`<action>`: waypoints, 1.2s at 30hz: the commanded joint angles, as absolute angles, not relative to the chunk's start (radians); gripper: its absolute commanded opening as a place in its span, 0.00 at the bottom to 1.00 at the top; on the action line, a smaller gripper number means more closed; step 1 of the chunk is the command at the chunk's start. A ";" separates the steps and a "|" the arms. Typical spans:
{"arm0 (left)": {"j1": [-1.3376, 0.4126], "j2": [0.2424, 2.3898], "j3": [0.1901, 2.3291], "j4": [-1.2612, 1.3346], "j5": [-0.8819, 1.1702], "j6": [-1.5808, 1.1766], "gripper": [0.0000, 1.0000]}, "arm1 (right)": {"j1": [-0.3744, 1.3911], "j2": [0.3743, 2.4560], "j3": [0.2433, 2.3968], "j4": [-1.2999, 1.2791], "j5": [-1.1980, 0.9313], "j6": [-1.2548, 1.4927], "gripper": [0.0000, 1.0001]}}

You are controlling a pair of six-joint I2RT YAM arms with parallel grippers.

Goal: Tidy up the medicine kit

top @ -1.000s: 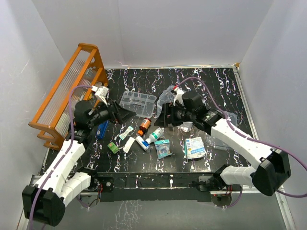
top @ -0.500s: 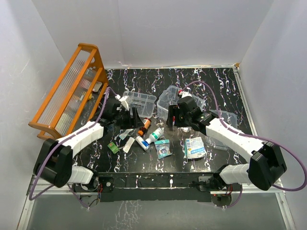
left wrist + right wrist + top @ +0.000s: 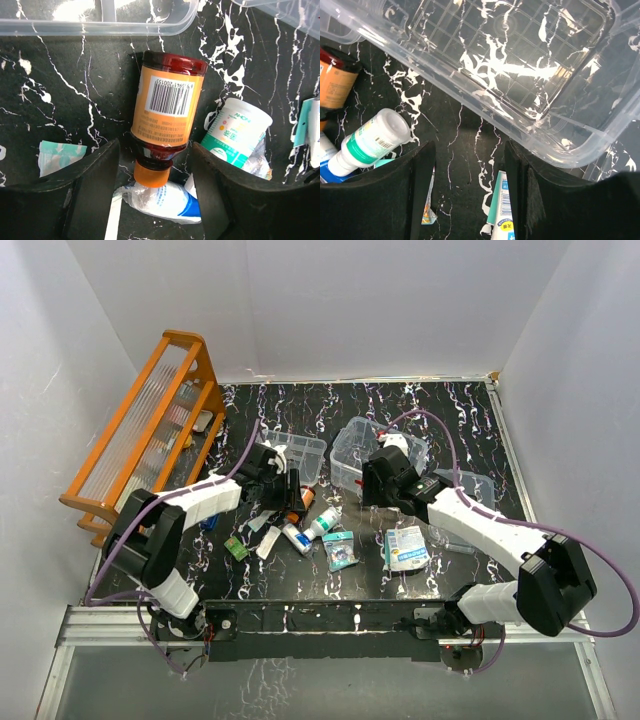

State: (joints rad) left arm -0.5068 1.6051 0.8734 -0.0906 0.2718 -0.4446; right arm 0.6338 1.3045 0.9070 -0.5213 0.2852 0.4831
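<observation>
Bottle (image 3: 167, 107) lying between your left fingers (image 3: 95, 185), cap toward the wrist.
Your left fingers are standing part-open on either side of its neck, not yet pinching, and its long axis is running straight away from you toward the tray (image 3: 100, 20). The kit (image 3: 350, 445) is sitting to the right on the table (image 3: 450, 410), nearer your right fingers (image 3: 420, 190), which are hovering half-open just beside its wall, holding nothing. A white bottle (image 3: 235, 132) is crowding the right side, so you are best lifting straight up.
</observation>
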 commanded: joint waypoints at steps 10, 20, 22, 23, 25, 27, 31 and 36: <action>-0.550 1.681 0.967 -0.180 0.193 -0.339 0.45 | 0.635 1.227 0.884 -0.308 -0.069 0.318 0.59; -0.562 1.628 0.993 -0.212 0.251 -0.215 0.32 | 0.634 1.165 0.839 -0.208 -0.200 0.305 0.64; -0.563 1.611 1.001 -0.228 0.260 -0.193 0.31 | 0.634 1.145 0.832 -0.187 -0.221 0.305 0.65; -0.563 1.602 1.004 -0.237 0.268 -0.178 0.31 | 0.635 1.135 0.829 -0.179 -0.230 0.308 0.65; -0.562 1.579 1.008 -0.247 0.278 -0.149 0.31 | 0.635 1.109 0.821 -0.167 -0.233 0.312 0.66; -0.562 1.549 1.012 -0.260 0.288 -0.119 0.31 | 0.634 1.076 0.815 -0.159 -0.228 0.323 0.66; -0.564 1.491 1.045 -0.309 0.326 -0.031 0.32 | 0.634 1.077 0.870 -0.234 -0.348 0.351 0.70; -0.565 1.441 1.089 -0.387 0.334 0.098 0.32 | 0.635 1.097 0.953 -0.356 -0.418 0.399 0.70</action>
State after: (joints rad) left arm -0.5598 1.5333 1.0260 -0.3241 0.2905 -0.0364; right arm 0.6338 1.1004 0.8619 -0.3038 -0.3317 0.3550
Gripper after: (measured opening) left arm 0.416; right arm 0.698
